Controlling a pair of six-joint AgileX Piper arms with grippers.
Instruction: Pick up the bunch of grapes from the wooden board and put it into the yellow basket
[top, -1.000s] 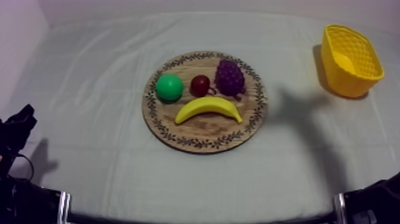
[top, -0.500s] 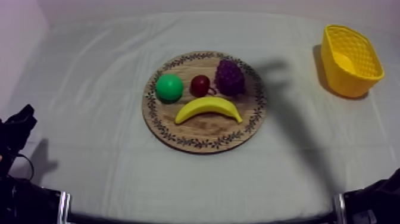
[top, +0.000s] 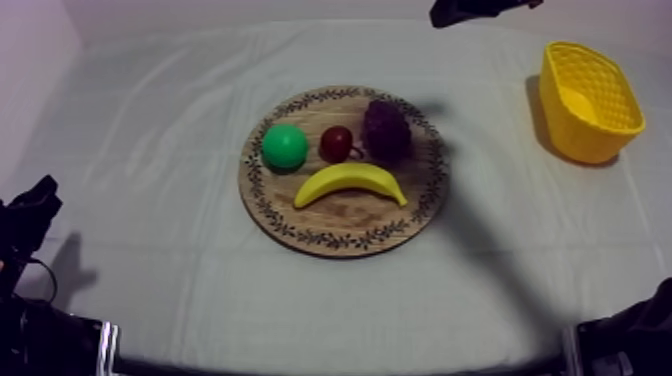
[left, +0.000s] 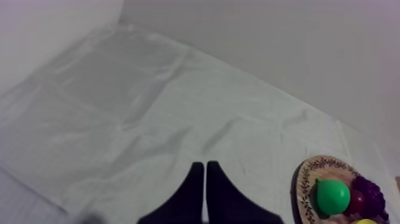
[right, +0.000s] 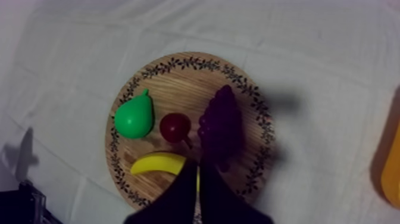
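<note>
The right wrist view gives the green pear (right: 134, 117) its stalked shape; from above it looks a plain ball. The knobbly bunch of grapes (top: 386, 128) lies upper right on the patterned wooden board (top: 350, 215), with the lattice yellow basket (top: 585, 130) far upper right. The right tool (right: 197, 165), over the board, and left tool (left: 205, 167), over bare cloth, are narrow wedges holding nothing.

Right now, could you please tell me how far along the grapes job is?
Done: nothing yet; the bunch of grapes lies on the wooden board. In hand: my right gripper, shut on nothing, hangs above the board near the grapes. To do: open, grasp, lift, and drop them into the yellow basket. My left gripper rests shut, away from the board.
</note>
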